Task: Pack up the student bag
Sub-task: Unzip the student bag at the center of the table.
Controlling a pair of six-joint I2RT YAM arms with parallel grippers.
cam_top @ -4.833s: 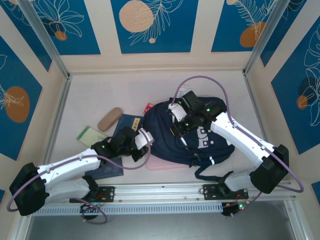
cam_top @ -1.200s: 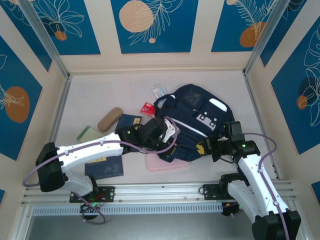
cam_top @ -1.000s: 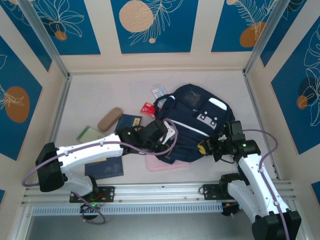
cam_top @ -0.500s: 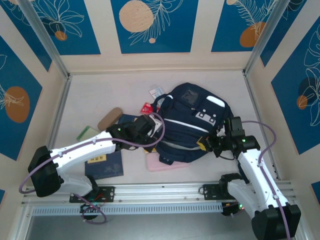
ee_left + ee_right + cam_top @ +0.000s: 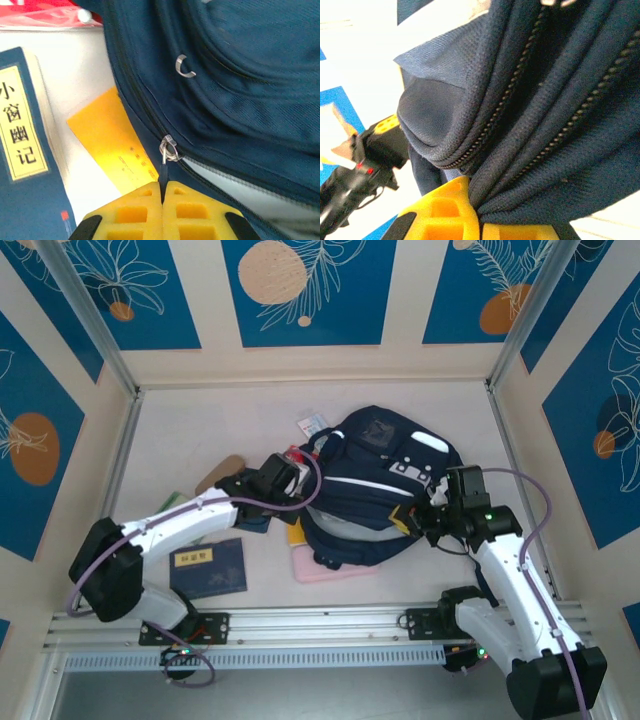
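The student bag point(image 5: 375, 485), dark navy with thin white stripes, lies in the middle of the table. My left gripper point(image 5: 298, 496) is at the bag's left edge. In the left wrist view it point(image 5: 162, 187) is shut on the dark tab of the metal zipper pull point(image 5: 169, 149). The zipper track runs along the bag point(image 5: 240, 75), with pale lining showing below it. My right gripper point(image 5: 404, 521) is at the bag's right side. There it point(image 5: 480, 222) is shut on a fold of the bag's fabric point(image 5: 545, 100) between two zipper lines.
A yellow card point(image 5: 112, 145) and a navy book point(image 5: 25, 150) lie just left of the bag. A pink flat case point(image 5: 335, 568) pokes out under its near edge. Another navy book point(image 5: 207, 567), a tan case point(image 5: 222, 473), a red packet point(image 5: 294, 453) and a small packet point(image 5: 312, 425) lie around.
My left gripper has travelled farther away along the bag's edge, keeping hold of the zipper pull. The right gripper has kept its pinch and shifted right and slightly nearer.
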